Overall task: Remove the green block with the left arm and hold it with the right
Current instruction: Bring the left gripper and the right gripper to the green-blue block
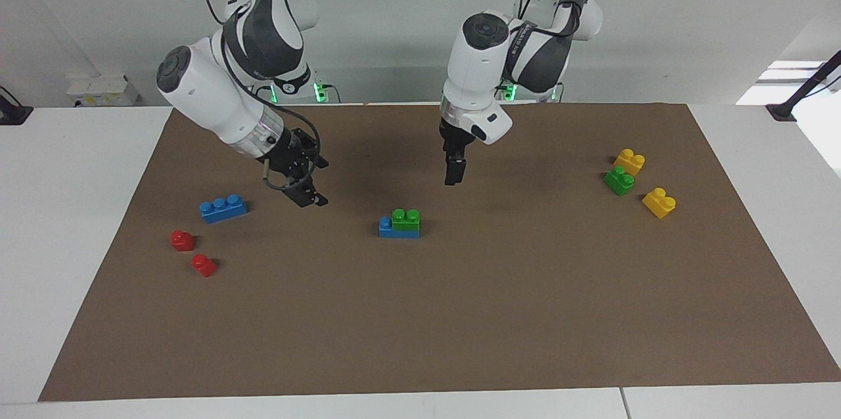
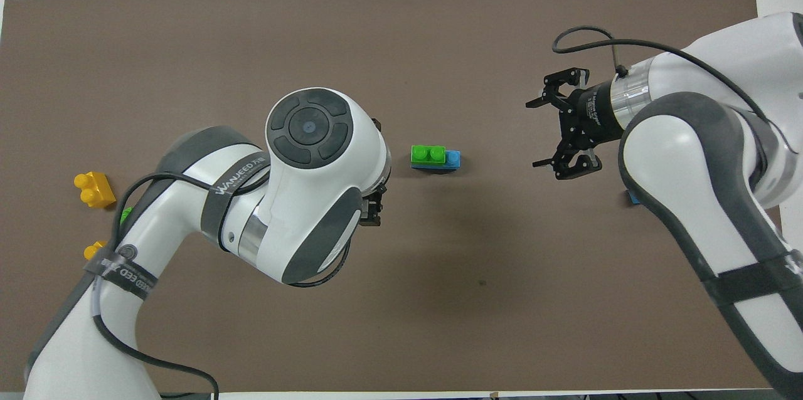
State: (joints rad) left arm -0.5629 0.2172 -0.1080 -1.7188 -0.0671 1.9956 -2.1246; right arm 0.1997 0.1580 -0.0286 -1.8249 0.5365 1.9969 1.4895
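Note:
The green block [image 1: 406, 218] [image 2: 428, 153] sits pressed onto one end of a blue brick [image 1: 387, 230] [image 2: 453, 158] in the middle of the brown mat. My left gripper [image 1: 453, 173] hangs open over the mat beside this pair, toward the left arm's end, touching nothing; from overhead the wrist hides most of it and only part of each finger [image 2: 374, 212] shows. On the pair's opposite flank, toward the right arm's end, my right gripper [image 1: 303, 193] [image 2: 544, 134] hovers open and empty, tilted, fingers spread wide.
A lone blue three-stud brick [image 1: 223, 207] and two red pieces [image 1: 182, 240] [image 1: 204, 265] lie toward the right arm's end. A second green block [image 1: 619, 180] and two yellow bricks [image 1: 629, 161] [image 1: 659, 202] lie toward the left arm's end.

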